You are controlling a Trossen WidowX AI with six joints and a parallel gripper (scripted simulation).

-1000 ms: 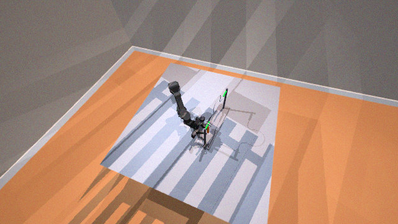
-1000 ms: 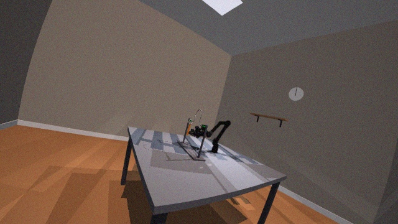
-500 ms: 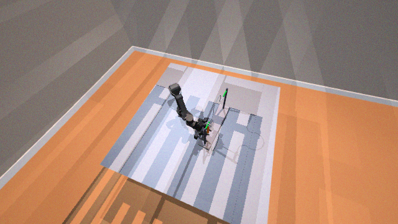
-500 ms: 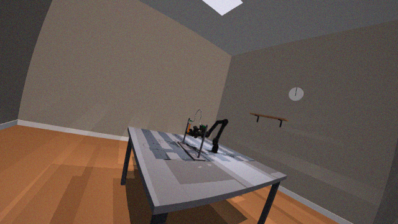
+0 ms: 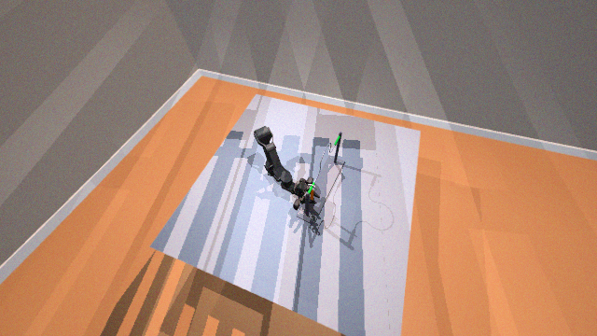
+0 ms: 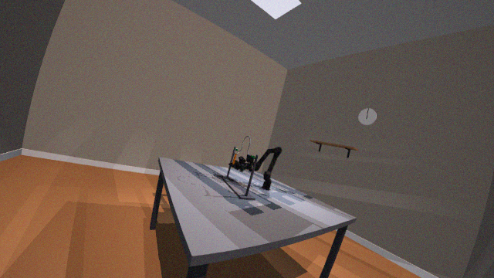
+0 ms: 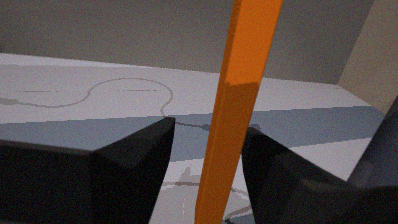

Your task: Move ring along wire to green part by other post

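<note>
Handle, orange (image 5: 312, 194) (image 6: 235, 158) (image 7: 234, 100), hangs tilted in my wrist view, close to one dark post (image 5: 307, 205) (image 6: 230, 167) (image 7: 379, 145) and below the green wire end (image 5: 312, 189) (image 6: 236, 149).
- My gripper (image 5: 313, 192) (image 6: 236, 164) (image 7: 208, 131) is partly open, fingers apart, not clamped on anything.
- From my wrist, the handle seems to run between my fingertips, nearer the right-hand one in that view; contact I can't judge.
- Other post (image 5: 337, 151) (image 6: 251, 177) stands well apart from the handle.
</note>
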